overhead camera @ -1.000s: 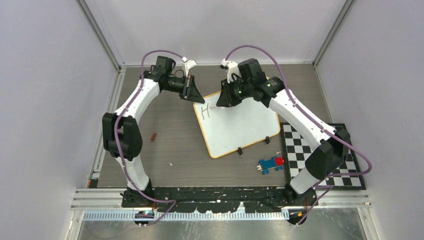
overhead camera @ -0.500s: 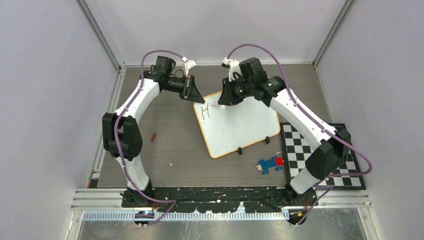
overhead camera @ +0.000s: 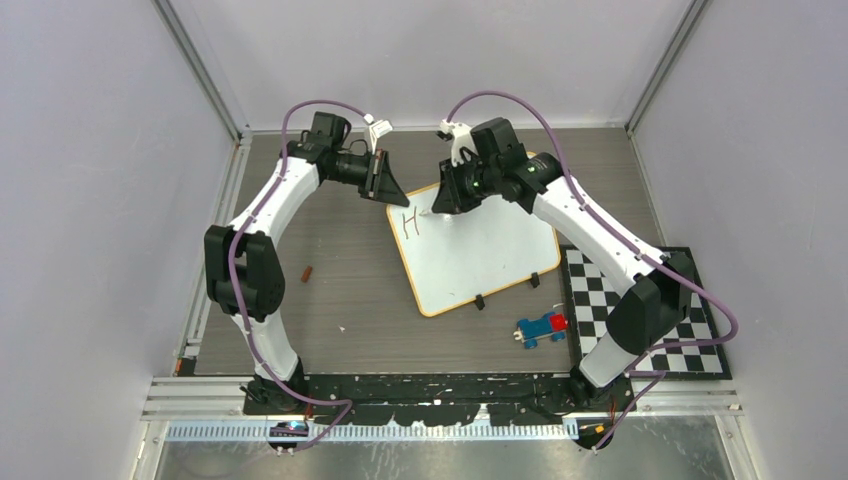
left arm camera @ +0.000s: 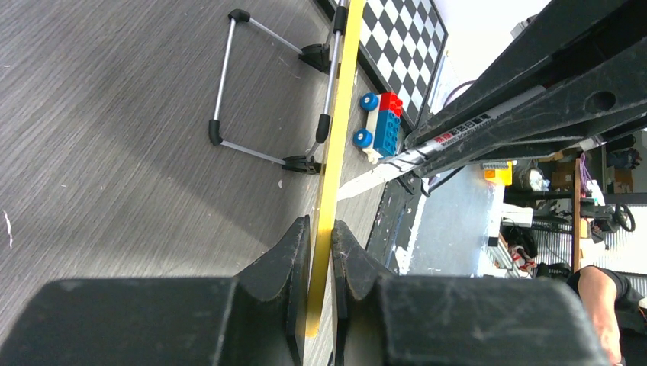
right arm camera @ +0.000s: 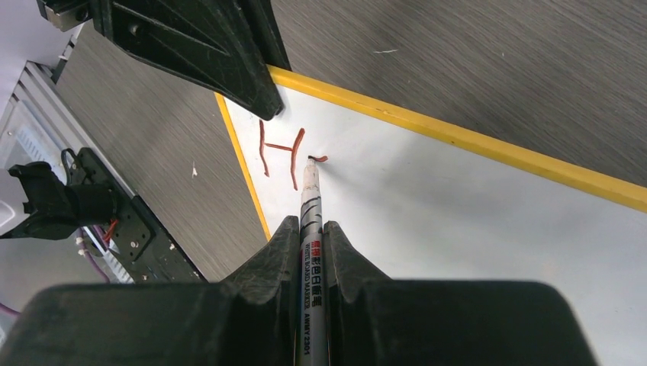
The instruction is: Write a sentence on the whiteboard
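Top external | right tool [overhead camera: 442, 203] with marker [right arm camera: 311, 213] shifted slightly left | whiteboard [overhead camera: 485, 255] unmoved

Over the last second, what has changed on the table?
The right arm leaned slightly left, elbow included; its right gripper is shut on the marker, tip on the whiteboard just past the H. Nothing grabbed or released. The left gripper clamps the board's edge as before; toy car unmoved.

The whiteboard [overhead camera: 480, 255] is white, with a yellow-orange rim and black clips [overhead camera: 480, 302]. The letter [right arm camera: 278, 156] on it is red-brown. The marker [right arm camera: 310, 221] is grey-white with black print. The mat [overhead camera: 590, 290] has black and white squares. The toy car [overhead camera: 541, 328] is blue and red. The table [overhead camera: 340, 290] is grey-brown with wood grain.
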You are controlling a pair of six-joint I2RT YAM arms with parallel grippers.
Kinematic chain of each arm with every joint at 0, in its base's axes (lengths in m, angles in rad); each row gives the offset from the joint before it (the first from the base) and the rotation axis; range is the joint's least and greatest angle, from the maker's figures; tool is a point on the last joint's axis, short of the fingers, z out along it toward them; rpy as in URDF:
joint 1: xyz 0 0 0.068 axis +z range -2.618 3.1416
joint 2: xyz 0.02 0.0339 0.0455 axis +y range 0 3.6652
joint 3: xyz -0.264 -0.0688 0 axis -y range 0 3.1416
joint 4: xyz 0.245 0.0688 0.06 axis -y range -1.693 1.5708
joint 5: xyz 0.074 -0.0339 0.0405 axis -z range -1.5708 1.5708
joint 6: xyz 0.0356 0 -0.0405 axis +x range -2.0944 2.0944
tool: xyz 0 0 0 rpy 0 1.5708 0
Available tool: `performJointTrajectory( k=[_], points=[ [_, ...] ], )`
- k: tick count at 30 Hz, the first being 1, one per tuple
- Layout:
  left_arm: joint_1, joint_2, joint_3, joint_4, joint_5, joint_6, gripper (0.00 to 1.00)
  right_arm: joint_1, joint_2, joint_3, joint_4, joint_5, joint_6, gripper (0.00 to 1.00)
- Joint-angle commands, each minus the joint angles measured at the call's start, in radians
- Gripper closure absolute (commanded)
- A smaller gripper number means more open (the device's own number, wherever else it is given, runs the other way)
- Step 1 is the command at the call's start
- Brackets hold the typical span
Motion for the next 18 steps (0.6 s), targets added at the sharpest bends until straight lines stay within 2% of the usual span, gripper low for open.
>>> performJointTrajectory(
  k=[1,18],
  points=[
    [-0.001,-0.039,0.000,-0.020,-0.011,-0.012,1.00,0.010,0.007,0.036,0.022,0.015,-0.013,1.00],
    [-0.001,-0.036,0.008,-0.030,-0.017,-0.008,1.00,0.013,-0.038,-0.043,-0.012,0.040,-0.065,1.00]
  ],
)
